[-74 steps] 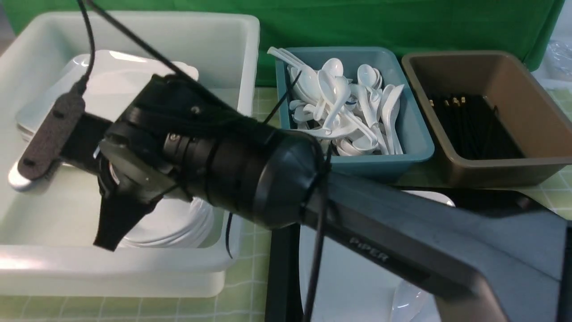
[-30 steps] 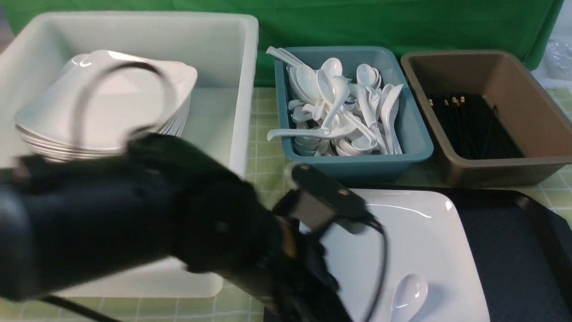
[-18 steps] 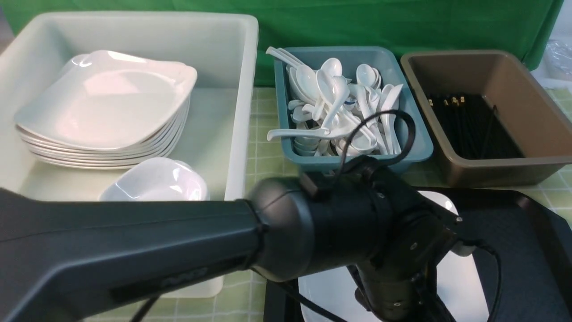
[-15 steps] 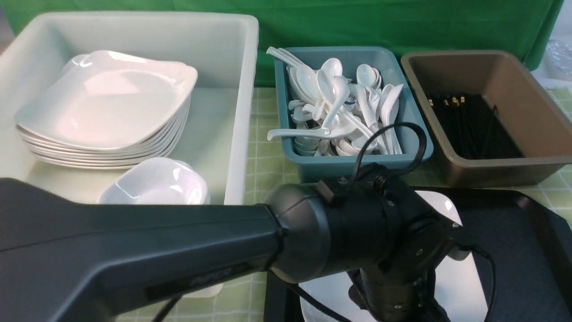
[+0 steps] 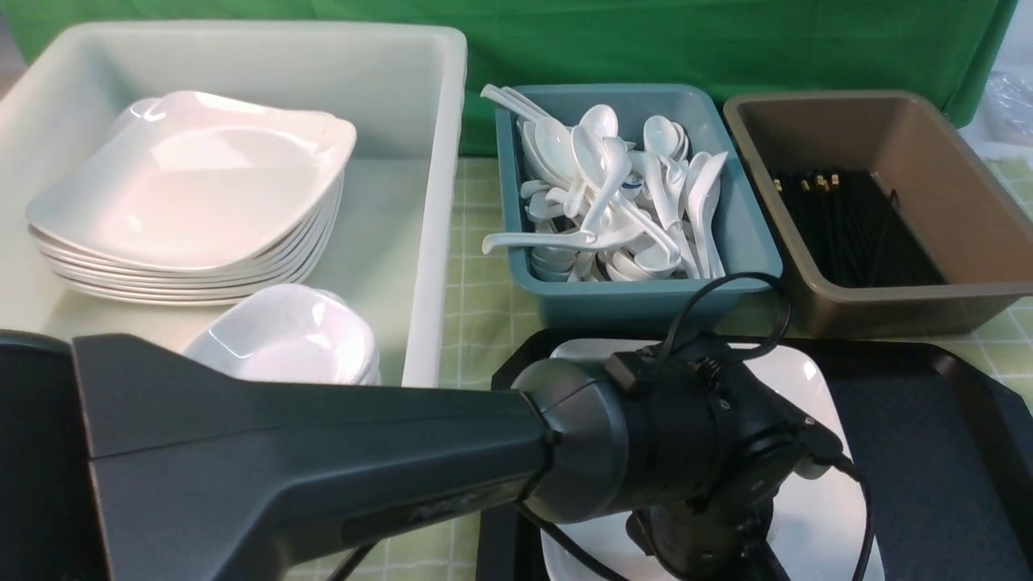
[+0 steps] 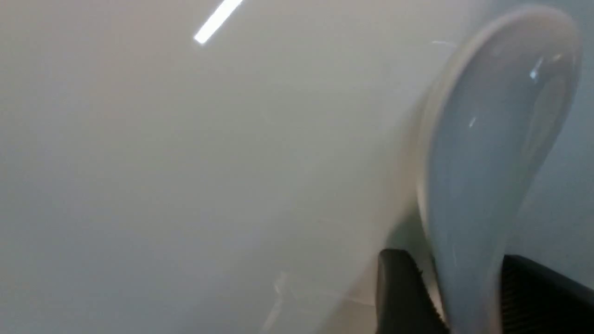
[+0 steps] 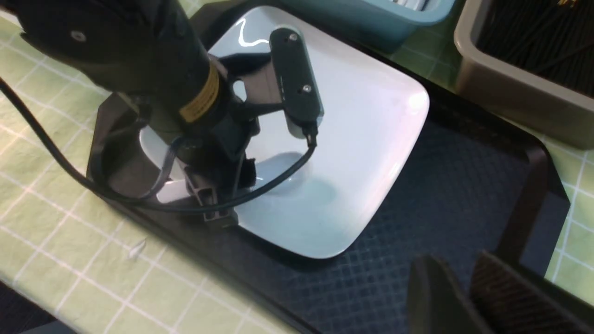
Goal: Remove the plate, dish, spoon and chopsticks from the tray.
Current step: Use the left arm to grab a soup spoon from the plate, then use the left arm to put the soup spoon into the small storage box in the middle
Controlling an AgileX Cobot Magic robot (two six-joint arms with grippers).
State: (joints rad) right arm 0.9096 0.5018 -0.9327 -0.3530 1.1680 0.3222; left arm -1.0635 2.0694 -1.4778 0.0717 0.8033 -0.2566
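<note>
Spoon (image 6: 482, 185) between left hand (image 6: 468, 297) jaws; front view hides it.

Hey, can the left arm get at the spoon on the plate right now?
Likely yes. The left hand is low over the plate, with a finger on either side of the handle of the spoon and nothing else between. I can't tell whether it grips yet.
</note>
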